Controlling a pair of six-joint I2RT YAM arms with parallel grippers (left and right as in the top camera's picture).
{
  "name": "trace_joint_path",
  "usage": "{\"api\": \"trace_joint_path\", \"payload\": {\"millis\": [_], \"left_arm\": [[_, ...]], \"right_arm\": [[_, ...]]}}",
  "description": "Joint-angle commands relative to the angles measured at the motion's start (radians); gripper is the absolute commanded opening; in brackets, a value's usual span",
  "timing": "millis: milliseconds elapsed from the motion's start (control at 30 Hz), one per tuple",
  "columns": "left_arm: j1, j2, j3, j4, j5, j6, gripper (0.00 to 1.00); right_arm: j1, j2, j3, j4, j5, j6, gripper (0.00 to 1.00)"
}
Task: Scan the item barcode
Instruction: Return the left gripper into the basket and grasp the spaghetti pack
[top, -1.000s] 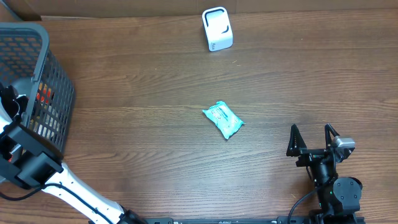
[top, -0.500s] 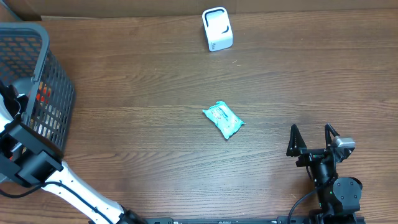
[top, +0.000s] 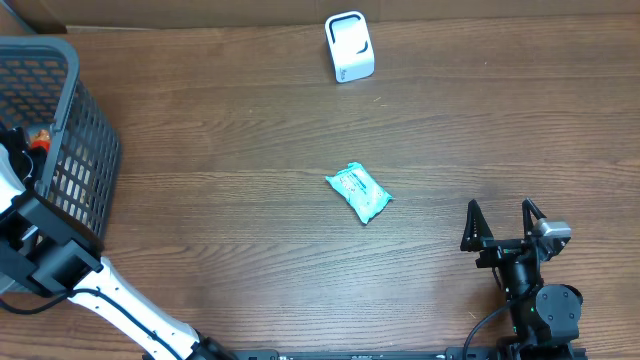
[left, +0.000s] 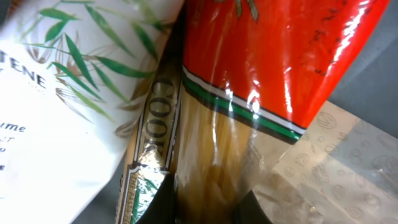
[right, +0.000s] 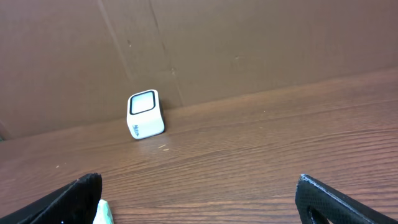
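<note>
Basket (top: 90, 150) on counter (top: 220, 120), far left. Scanner (top: 349, 47) at back centre. Packet (top: 358, 193) mid-counter, before scanner, well apart. Right hand (top: 499, 206) front right of packet. Left hand (left: 205, 202) in basket, pasta pack (left: 211, 143) between its fingers (left: 155, 202).

The left fingers (left: 160, 208) have closed. A second ago they stood wide; now they pinch the pasta packet (left: 211, 155) inside the basket (top: 95, 150). In the overhead view, the red patch (top: 38, 137) that showed through the basket's mesh wall has shifted left and slightly farther away, and now sits beside the left arm.
</note>
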Motion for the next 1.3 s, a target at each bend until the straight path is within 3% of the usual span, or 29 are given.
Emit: {"api": "trace_joint_path", "payload": {"millis": [0, 300, 433, 1067, 1267], "left_arm": [[0.019, 0.099, -0.024, -0.049, 0.03, -0.045, 0.04], [0.006, 0.076, 0.223, -0.202, 0.055, -0.123, 0.04], [0.006, 0.017, 0.343, -0.241, 0.177, -0.162, 0.04], [0.006, -0.322, 0.357, -0.208, 0.331, -0.347, 0.04], [0.006, -0.382, 0.357, -0.196, 0.379, -0.352, 0.04]], "right_arm": [[0.006, -0.011, -0.011, 0.006, 0.002, 0.0, 1.0], [0.006, -0.011, -0.011, 0.006, 0.002, 0.0, 1.0], [0.006, -0.011, -0.011, 0.006, 0.002, 0.0, 1.0], [0.006, -0.011, -0.011, 0.006, 0.002, 0.0, 1.0], [0.006, -0.011, -0.011, 0.006, 0.002, 0.0, 1.0]]}}
